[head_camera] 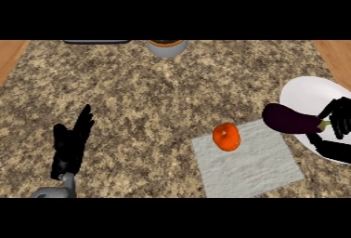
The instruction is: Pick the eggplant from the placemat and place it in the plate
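At the right edge of the frame the right hand (337, 122) has its fingers (328, 147) curled round the stem end of the eggplant (291, 119), which hangs over the left rim of the white plate (308, 90), its dark bulb pointing toward the middle of the frame. It is off the grey placemat (254, 167), which lies at lower centre right with an orange fruit (227, 137) on its upper left corner. The eggplant looks smooth and glossy, so probably slippery, fairly light, and stiff enough to keep its shape; the narrow stem end gives a handy hold, though the heavier bulb may tend to swing down. The left hand (70, 146) rests at the lower left over the speckled bench (151, 97), fingers straight and pointing up. A grey pot (166, 47) sits at the top centre.
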Available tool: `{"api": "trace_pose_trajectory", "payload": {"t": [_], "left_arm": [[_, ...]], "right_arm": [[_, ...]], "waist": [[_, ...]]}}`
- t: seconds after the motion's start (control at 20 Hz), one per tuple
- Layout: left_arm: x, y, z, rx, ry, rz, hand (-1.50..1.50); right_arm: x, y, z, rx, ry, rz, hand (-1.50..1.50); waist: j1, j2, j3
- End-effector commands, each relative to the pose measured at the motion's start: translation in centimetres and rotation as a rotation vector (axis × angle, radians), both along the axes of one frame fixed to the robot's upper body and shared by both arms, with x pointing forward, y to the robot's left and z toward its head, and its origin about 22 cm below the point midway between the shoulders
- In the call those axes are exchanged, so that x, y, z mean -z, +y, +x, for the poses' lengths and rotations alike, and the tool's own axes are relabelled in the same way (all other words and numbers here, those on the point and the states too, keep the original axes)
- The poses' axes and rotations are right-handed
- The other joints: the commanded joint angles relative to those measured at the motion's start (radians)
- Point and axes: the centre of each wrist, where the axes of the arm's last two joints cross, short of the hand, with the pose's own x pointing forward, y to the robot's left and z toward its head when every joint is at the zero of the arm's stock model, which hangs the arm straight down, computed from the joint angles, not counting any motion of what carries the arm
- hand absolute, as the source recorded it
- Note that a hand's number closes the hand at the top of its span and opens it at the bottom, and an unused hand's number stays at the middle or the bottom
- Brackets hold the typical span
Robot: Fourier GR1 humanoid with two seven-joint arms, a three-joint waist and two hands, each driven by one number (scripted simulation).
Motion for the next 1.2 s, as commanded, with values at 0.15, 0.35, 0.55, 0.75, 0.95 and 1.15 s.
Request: {"api": "trace_pose_trajectory", "payload": {"t": [0.15, 0.35, 0.55, 0.75, 0.95, 1.15], "left_arm": [[-1.2, -0.4, 0.8, 0.017, -0.002, 0.005, 0.00], [0.5, -0.4, -0.2, 0.018, -0.011, 0.006, 0.00], [1.2, 0.1, -0.8, 0.027, 0.008, 0.006, 0.00], [-0.7, -1.6, 0.1, 0.032, -0.008, 0.009, 0.00], [-1.1, -0.3, 0.5, 0.023, -0.006, 0.014, 0.00], [0.9, -1.5, 1.3, 0.038, -0.012, -0.004, 0.00]], "right_arm": [[0.1, -4.2, 0.5, 0.161, 0.017, 0.065, 1.50], [-0.9, -4.8, 4.0, 0.198, 0.021, 0.084, 1.50], [-0.6, -7.2, 5.1, 0.229, 0.065, 0.050, 1.50], [2.4, -9.5, 7.4, 0.248, 0.082, 0.008, 1.50], [2.2, -11.3, 8.1, 0.241, 0.218, -0.026, 1.50], [4.3, -10.6, 9.7, 0.195, 0.332, -0.003, 1.50]], "waist": [[0.009, 0.003, 0.001], [0.015, 0.004, 0.000], [0.016, 0.004, 0.000], [0.028, 0.007, 0.001], [0.028, 0.007, 0.001], [0.027, 0.009, 0.001]]}}
